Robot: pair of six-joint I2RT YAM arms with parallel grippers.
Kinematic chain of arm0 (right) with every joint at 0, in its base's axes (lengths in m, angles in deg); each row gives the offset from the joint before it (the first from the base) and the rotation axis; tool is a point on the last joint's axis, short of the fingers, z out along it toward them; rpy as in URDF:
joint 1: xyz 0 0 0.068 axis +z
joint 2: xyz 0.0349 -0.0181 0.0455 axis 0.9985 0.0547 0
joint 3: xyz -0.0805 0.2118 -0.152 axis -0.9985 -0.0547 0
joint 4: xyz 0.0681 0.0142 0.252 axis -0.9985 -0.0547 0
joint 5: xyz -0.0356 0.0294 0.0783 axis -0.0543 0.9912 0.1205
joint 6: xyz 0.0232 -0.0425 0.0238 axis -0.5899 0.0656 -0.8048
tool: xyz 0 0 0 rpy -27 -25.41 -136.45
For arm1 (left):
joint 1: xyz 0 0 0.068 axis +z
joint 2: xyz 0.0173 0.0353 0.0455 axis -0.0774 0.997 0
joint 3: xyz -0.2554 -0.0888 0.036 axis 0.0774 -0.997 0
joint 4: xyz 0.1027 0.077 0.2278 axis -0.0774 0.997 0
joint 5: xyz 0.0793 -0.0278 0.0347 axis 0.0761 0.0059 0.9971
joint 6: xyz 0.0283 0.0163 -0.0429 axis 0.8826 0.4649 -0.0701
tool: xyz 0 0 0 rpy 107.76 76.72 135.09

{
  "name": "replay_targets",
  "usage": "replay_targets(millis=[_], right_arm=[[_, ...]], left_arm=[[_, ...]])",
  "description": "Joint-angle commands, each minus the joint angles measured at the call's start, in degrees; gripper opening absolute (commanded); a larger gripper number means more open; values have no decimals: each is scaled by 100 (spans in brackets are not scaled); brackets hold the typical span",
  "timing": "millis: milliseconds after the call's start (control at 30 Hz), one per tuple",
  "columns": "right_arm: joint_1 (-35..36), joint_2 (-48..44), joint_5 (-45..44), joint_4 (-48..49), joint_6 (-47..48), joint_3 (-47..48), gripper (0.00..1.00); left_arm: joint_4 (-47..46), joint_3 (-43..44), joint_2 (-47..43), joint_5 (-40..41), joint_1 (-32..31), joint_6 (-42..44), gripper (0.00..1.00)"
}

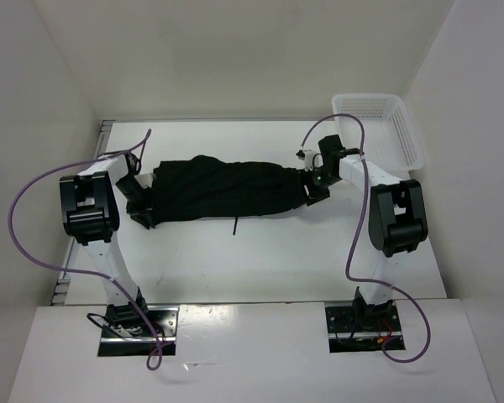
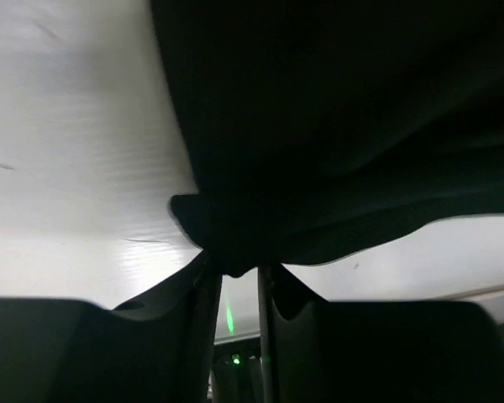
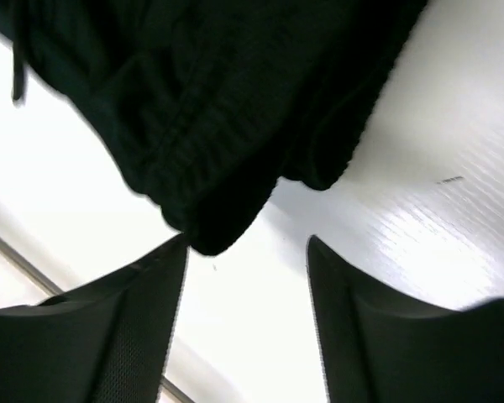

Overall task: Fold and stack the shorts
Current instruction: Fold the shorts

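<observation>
While the shorts (image 1: 227,189) lie stretched in a long, twisted band across the middle of the white table (image 1: 260,260), an arm stands at each end of them. The left gripper (image 1: 143,211) sits at the left end of the cloth. In its wrist view the fingers (image 2: 208,294) stand only a narrow gap apart, and a bunched fold of the black fabric (image 2: 336,126) sits right at their tips; whether that fold is pinched or merely resting there cannot be told. The right gripper (image 1: 315,186) is at the right end, its jaws clearly apart. A rounded corner of the cloth (image 3: 202,101) touches the tip of one finger (image 3: 164,269), with bare table between the two. A thin drawstring (image 1: 234,227) trails from the near edge. A white mesh basket (image 1: 403,134) sits at the far right corner, well apart from the shorts.
</observation>
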Motion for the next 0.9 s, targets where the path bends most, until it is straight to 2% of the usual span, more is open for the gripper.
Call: replay_targets(millis=[0, 33, 200, 267, 367, 433, 567, 700, 867], right_arm=[[-83, -121, -436, 684, -757, 50, 67], [-84, -121, -436, 685, -925, 50, 68], [-145, -15, 424, 1035, -1725, 23, 89], [-145, 46, 425, 1150, -2086, -90, 89], [-197, 46, 425, 1081, -2035, -91, 90], [-338, 46, 784, 992, -2034, -91, 93], [-628, -138, 1224, 667, -1421, -152, 94], [-708, -191, 883, 982, -2015, -381, 96], [-321, 221, 48, 1369, -2403, -153, 96]], left_arm=[[-41, -50, -47, -311, -109, 25, 32], [-41, -50, -47, -311, -109, 25, 32], [11, -103, -214, -197, -48, 25, 33], [82, -51, -266, -197, 14, 25, 35], [274, 55, -381, -144, 14, 25, 35], [345, 125, -434, -74, 14, 25, 35], [407, 257, -434, 101, 66, 25, 35], [460, 485, -153, 155, 66, 25, 35], [460, 837, -21, 93, 66, 25, 36]])
